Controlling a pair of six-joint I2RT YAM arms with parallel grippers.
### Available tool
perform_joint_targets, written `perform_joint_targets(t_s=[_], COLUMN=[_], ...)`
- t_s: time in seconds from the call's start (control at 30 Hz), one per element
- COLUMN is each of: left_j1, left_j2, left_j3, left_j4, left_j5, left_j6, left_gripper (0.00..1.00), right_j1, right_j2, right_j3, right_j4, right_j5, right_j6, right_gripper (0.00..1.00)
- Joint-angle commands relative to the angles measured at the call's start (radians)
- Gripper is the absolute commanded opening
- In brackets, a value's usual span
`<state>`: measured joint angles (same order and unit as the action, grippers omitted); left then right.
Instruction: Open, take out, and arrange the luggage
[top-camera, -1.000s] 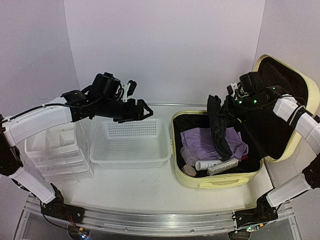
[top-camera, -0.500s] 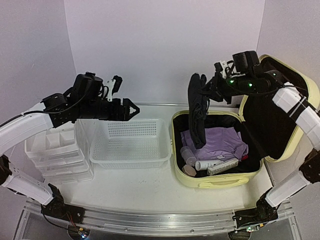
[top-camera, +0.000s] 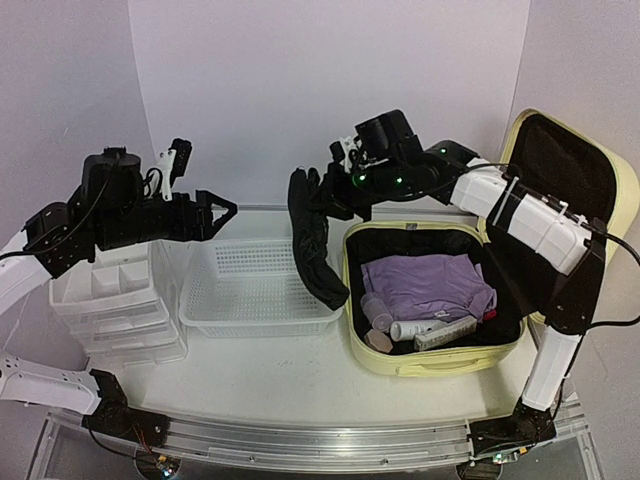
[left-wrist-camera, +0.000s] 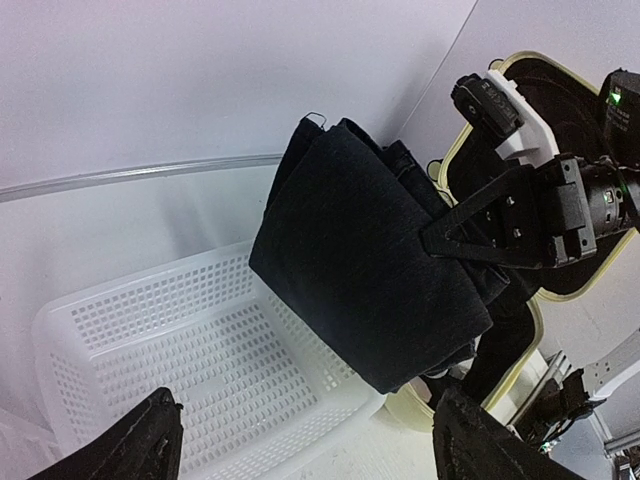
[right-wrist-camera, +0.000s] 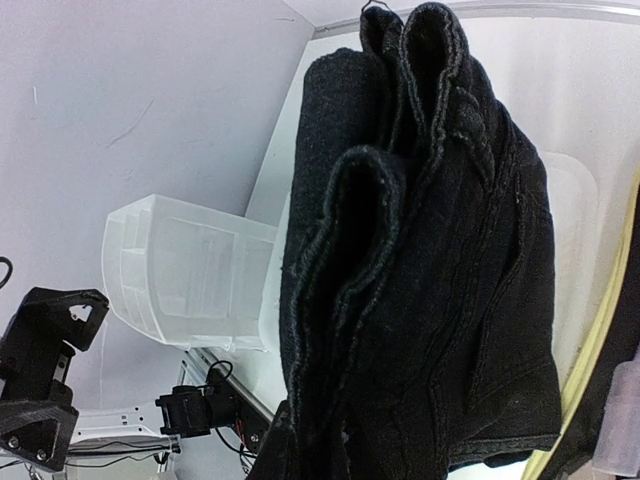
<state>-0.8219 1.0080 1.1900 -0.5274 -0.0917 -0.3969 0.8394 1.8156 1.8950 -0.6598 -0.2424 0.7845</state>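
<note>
From above, right gripper (top-camera: 322, 195) clamps black garment (top-camera: 318, 255) beside luggage (top-camera: 432, 363) — wrist view shows left gripper (left-wrist-camera: 305, 440) wide.

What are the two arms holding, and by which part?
The jaws of the right arm pinch a folded black garment near its upper end, so it hangs down. The jaws of the left arm are open, holding nothing.

I count one luggage (top-camera: 430, 366), one mesh basket (top-camera: 255, 292) and one drawer organizer (top-camera: 108, 300). There is one black garment (top-camera: 315, 245) and one purple garment (top-camera: 425, 285). The toiletries (top-camera: 420, 330) are too jumbled for me to count.

Bright even diffuse light, soft faint shadows, sharp focus, wrist views edge-distorted.
</note>
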Motion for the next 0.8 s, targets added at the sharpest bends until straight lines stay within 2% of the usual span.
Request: perform_joint_targets(t_s=[0.0,0.17,0.3,0.47,0.77], left_j1=[0.003,0.004,0.004,0.004,0.003], left_j2=[-0.044,-0.069,-0.075,-0.083,-0.073], left_j3=[-0.014,-0.026,-0.026,-0.032,-0.027], left_j4=[-0.013,-0.019,-0.019,-0.022,-0.024], left_j5=[-0.036,-0.049,-0.048,-0.044,-0.036], left_j6=[0.027,0.036,0.042,0.045,0.046], left_gripper=[0.87,0.88,0.88,0.89,0.89], right_j1=[0.029,0.05,0.073,0.084,0.102], right_j2=[0.017,0.059,0.087,0.07,-0.011], right_j3=[0.111,0.164,0.221,0.219,0.081], right_j4=[0.149,0.143,0.073,0.028,0.012], right_j5=[0.061,0.099,0.171,0.238,0.282], right_j6=[0.004,0.005,-0.031,-0.074,-0.055], right_gripper=[0.0,0.0,0.0,0.0,0.0])
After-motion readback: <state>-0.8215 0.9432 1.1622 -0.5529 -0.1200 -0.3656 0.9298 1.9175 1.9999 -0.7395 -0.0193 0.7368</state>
